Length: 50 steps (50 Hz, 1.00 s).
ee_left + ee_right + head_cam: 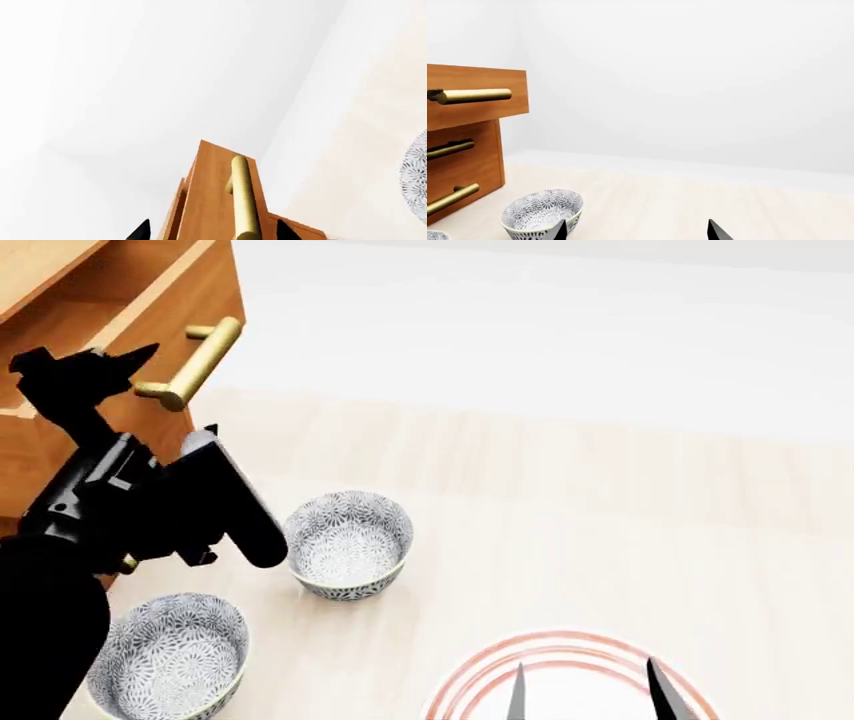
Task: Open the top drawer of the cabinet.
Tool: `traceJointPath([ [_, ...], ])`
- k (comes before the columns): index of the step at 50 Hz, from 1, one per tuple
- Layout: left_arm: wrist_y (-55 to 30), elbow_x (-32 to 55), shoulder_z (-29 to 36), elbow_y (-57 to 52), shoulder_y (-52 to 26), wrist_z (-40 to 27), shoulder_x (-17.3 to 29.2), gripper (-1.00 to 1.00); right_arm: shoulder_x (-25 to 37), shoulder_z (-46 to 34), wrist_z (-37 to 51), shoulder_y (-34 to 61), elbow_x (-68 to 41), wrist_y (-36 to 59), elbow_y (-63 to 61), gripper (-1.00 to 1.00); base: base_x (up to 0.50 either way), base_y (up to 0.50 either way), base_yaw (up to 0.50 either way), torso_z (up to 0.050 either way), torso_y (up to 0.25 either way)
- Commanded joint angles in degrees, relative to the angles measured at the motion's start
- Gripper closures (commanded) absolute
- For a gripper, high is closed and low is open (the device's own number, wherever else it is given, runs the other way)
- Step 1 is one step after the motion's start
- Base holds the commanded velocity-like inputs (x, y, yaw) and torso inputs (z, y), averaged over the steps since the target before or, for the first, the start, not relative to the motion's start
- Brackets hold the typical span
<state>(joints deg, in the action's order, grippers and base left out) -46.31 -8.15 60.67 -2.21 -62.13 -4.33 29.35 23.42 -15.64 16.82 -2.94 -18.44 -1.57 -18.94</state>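
In the left wrist view, the left gripper (210, 231) straddles the top drawer's (213, 200) round brass handle (244, 200), its dark tips spread on either side, clasping nothing.

The head view shows the drawer front (174, 310) projecting from the cabinet (34, 455), probably pulled partway, above two patterned bowls (350, 543).

In the right wrist view, the right gripper (637, 231) hangs open and empty, well away from the cabinet.

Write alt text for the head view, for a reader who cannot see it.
The left gripper is at the brass handle of the top drawer, which stands pulled out. Two patterned bowls sit on the pale table.
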Motion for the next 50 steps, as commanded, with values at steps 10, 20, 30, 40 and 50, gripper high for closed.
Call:
traceJointPath([
  [10,-26.73,12.11,-15.19,-18.03,-21.15,22.81,-0.29,-1.0,-0.09,1.58,-0.55,-0.9,0.34,1.62,-3.92,-1.0,0.0,0.0,0.0,0.0,0.0],
  [20,-25.11,13.71,-12.44,-8.04,-34.43,32.42,2.31,-1.0,0.32,1.68,-0.16,-1.24,0.13,2.16,-4.55,-1.0,0.0,0.0,0.0,0.0,0.0],
  [30,-19.81,8.22,8.73,-6.03,-48.79,50.12,10.9,-1.0,0.55,1.54,0.36,-1.1,0.31,3.0,-4.85,-1.0,0.0,0.0,0.0,0.0,0.0],
  [40,-26.19,5.18,22.63,-6.72,-55.59,61.08,13.95,-1.0,0.74,1.86,0.4,-0.89,-0.11,3.0,-4.06,-1.0,0.0,0.0,0.0,0.0,0.0],
  [50,-27.5,5.36,22.95,-6.64,-55.47,61.72,14.35,-1.0,0.39,1.06,0.2,-0.59,0.29,2.77,-2.94,-1.0,0.0,0.0,0.0,0.0,0.0],
])
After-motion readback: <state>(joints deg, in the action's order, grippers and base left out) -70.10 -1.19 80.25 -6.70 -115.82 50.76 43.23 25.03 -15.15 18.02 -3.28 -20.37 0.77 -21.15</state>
